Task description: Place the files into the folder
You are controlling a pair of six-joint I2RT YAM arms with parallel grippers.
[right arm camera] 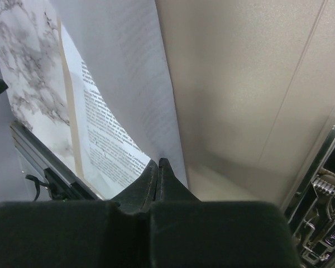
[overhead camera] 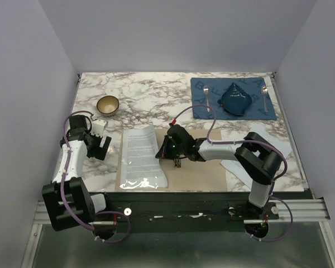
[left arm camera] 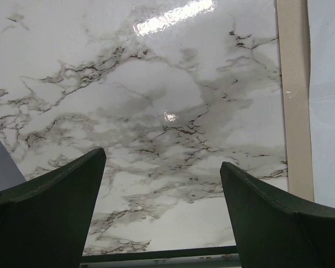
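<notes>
The tan folder (overhead camera: 201,174) lies open at the table's near middle, with its metal clip (right arm camera: 324,190) by the spine. A white printed sheet (overhead camera: 140,156) lies on its left leaf, its right edge curled up. My right gripper (overhead camera: 161,151) is shut on that raised edge; in the right wrist view the jaws (right arm camera: 159,164) pinch the sheet (right arm camera: 128,89) above the folder's leaf (right arm camera: 251,84). My left gripper (overhead camera: 99,147) is open and empty over bare marble left of the folder; its wrist view (left arm camera: 163,167) shows the folder's edge (left arm camera: 295,111) and the sheet (left arm camera: 330,111).
Another white sheet (overhead camera: 234,166) lies right of the folder, partly under my right arm. A brown bowl (overhead camera: 108,104) stands at the back left. A blue placemat (overhead camera: 204,109) at the back right holds a folded blue napkin (overhead camera: 234,99) and two pieces of cutlery (overhead camera: 264,95).
</notes>
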